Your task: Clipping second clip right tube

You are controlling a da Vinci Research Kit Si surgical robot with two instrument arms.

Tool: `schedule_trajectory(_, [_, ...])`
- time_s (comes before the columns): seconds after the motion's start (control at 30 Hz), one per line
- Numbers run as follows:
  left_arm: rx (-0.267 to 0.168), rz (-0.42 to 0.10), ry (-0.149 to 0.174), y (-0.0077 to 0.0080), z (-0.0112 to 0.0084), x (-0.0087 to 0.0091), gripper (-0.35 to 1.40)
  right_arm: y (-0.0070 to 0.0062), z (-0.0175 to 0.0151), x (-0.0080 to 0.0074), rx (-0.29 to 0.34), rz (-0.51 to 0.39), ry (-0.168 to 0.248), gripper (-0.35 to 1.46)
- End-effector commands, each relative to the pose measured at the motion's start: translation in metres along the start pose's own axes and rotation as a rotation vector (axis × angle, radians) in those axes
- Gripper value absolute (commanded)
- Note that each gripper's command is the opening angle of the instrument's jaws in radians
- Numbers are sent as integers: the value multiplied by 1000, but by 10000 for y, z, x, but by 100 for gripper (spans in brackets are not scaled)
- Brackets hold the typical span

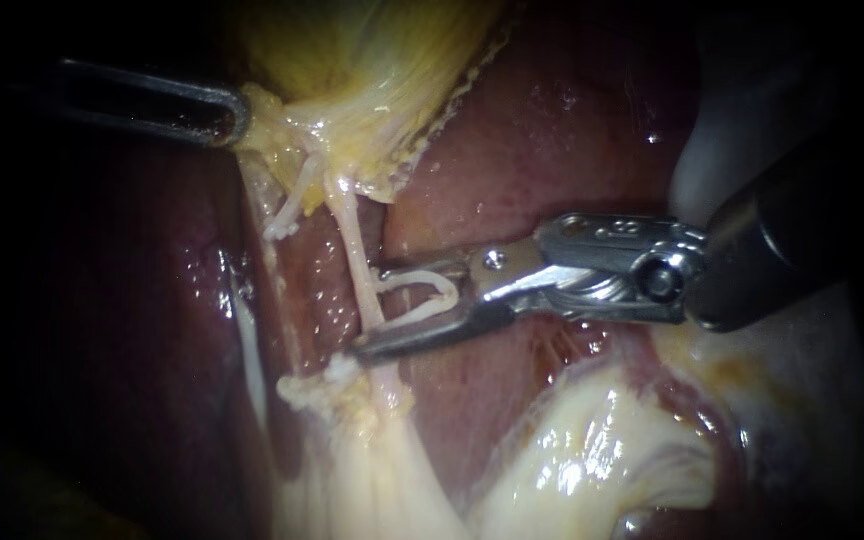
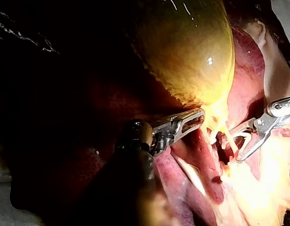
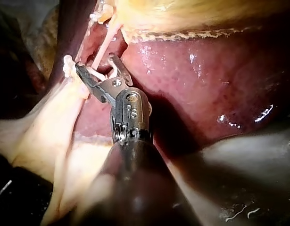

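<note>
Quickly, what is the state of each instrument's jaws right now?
Left instrument: shut on the gallbladder.
Right instrument: holding a clip, open around the tube.

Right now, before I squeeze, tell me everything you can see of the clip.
The clip is a small, whitish U-shaped piece that looks like plastic, and it is not yet closed. It sits in the right instrument, whose jaws stand apart with one leg lying along each jaw. The bend faces the instrument's wrist and the open end faces the tube. The tube crosses that open end, and the leg tips seem to reach it, though I cannot confirm contact. Red liver lies behind it.
</note>
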Motion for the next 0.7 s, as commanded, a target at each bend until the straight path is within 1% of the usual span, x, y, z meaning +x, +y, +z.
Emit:
schedule_trajectory(0.03, [-2,1,3,0,0,0,-35,0,5,0,27,24,17,48])
schedule_trajectory(0.2, [-2,1,3,0,1,1,-35,-2,15,-1,130,127,70,48])
schedule_trajectory(0.23, [-2,1,3,0,1,1,-35,-5,16,-1,153,142,81,48])
schedule_trajectory(0.37, [-2,1,3,0,1,1,-35,-16,15,0,213,177,105,48])
schedule_trajectory(0.53, [-2,1,3,0,0,1,-35,-35,8,3,270,183,107,48])
schedule_trajectory(0.6, [-2,1,3,0,0,1,-35,-41,4,4,285,187,103,47])
schedule_trajectory(0.7, [-2,1,3,0,0,1,-35,-45,-1,6,279,196,112,46])
